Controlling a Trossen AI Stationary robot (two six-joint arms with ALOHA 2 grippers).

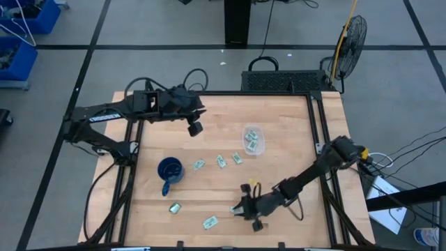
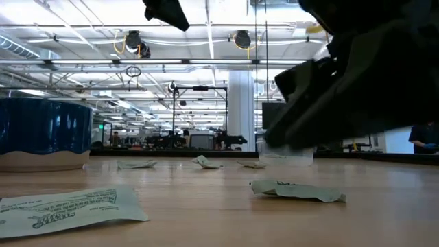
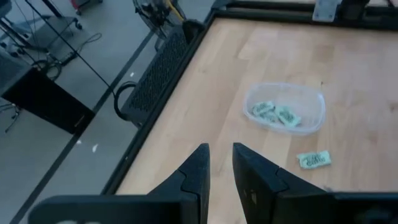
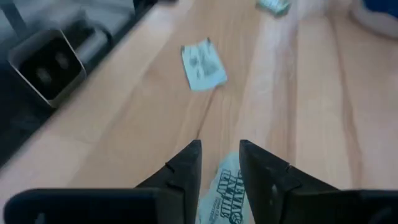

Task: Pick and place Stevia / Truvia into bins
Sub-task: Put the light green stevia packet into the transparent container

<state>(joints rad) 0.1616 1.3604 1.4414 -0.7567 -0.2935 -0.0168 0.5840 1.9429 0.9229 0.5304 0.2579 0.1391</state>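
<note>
Right now the right claw (image 4: pixel 219 163) hangs low over the near part of the surface (image 1: pixel 279 139), a Stevia packet (image 4: pixel 222 193) lying directly beneath its slightly parted fingers, which grip nothing. A second packet (image 4: pixel 203 64) lies just ahead. The clear bin (image 1: pixel 253 139), already holding packets, sits well away toward the far side. The left claw (image 3: pixel 219 168) waits raised near it, narrowly open and empty.

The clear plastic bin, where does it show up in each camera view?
High view: the clear bin sits right of centre, toward the table's far edge.
Low view: far back, right of centre, below the dark arm.
Left wrist view: right of centre, three packets inside.
Right wrist view: not in it.
Shared landmark: the blue mug, at the low view's left edge.
</note>
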